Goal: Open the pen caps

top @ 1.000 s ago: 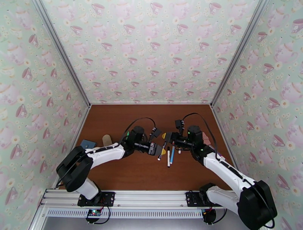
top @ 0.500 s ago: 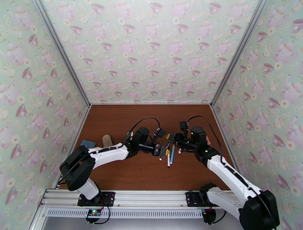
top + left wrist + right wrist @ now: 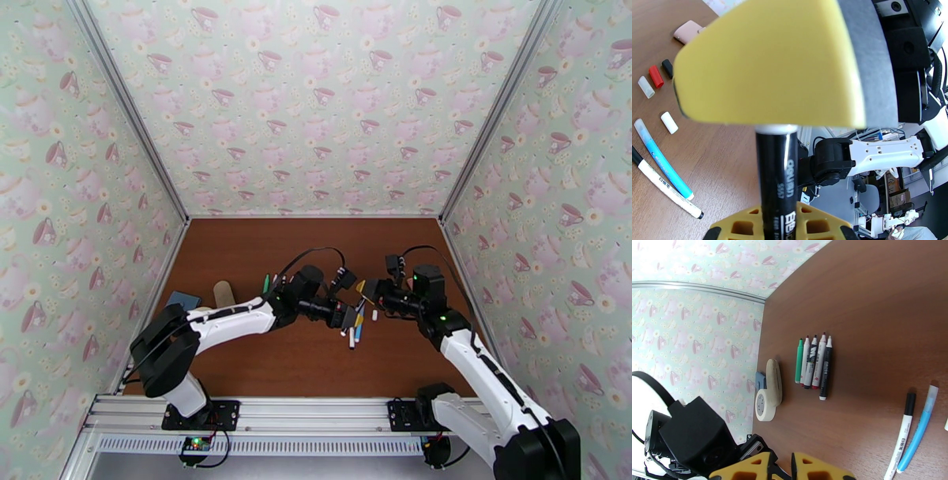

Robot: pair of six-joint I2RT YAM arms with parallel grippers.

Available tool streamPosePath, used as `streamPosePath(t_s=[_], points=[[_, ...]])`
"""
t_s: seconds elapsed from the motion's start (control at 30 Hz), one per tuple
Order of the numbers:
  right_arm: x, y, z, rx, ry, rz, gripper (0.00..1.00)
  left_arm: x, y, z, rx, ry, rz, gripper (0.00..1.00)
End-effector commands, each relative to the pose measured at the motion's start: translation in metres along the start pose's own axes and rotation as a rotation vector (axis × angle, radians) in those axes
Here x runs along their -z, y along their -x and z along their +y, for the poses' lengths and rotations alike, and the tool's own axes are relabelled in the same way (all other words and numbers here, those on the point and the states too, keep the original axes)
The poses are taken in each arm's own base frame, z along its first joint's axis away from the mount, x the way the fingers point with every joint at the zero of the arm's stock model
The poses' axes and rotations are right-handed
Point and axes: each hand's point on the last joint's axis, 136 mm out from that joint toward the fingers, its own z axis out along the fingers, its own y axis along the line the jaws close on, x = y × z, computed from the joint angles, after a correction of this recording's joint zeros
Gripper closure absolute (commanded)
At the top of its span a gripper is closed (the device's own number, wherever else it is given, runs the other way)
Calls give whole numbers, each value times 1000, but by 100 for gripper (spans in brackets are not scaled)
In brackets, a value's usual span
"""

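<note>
Left gripper (image 3: 350,313) jaws are clamped on the black pen (image 3: 776,173) barrel, holding it up off the worktop (image 3: 730,150), probably as an anchor for an axial cap pull. Right gripper (image 3: 781,467) jaws are together, facing it; can't tell what they pinch. 4 loose caps (image 3: 656,76) are parked near 2 pens (image 3: 661,164) lying flat.

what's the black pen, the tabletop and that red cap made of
The black pen: smooth glossy plastic by the look, a highlight runs along its printed barrel. The tabletop: brown wood grain with a satin sheen; solid wood or laminate, can't tell. The red cap: probably moulded plastic, even colour, slightly shiny.
</note>
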Motion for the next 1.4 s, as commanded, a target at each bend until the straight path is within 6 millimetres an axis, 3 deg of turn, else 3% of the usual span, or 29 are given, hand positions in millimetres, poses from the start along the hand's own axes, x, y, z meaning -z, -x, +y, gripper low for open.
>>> streamPosePath(t_s=[0.0, 0.2, 0.33, 0.5, 0.77, 0.9, 1.0, 1.07, 1.37], points=[[23, 63, -16, 29, -106, -281, 98, -3, -69, -5, 58, -43, 240, 98], [30, 67, -27, 17, -173, -288, 99, 3, -71, 3, 39, 37, 240, 98], [34, 67, -37, -17, -238, -300, 100, 4, -76, 15, -17, 201, 281, 99], [32, 61, -45, 1, -257, -276, 99, 8, -62, 4, -25, 151, 213, 99], [38, 20, -104, -2, -506, -113, 97, 30, -24, 8, -13, 206, 20, 97], [36, 1, -139, -18, -620, -19, 96, 46, -9, 23, -13, 334, -59, 97], [33, -7, -163, -29, -695, 21, 96, 57, -7, 38, 7, 420, -78, 98], [29, -10, -173, -33, -719, 53, 95, 61, -18, 50, 24, 459, -64, 98], [12, -13, -207, 12, -830, 201, 91, 65, -24, 58, 40, 499, -40, 97]])
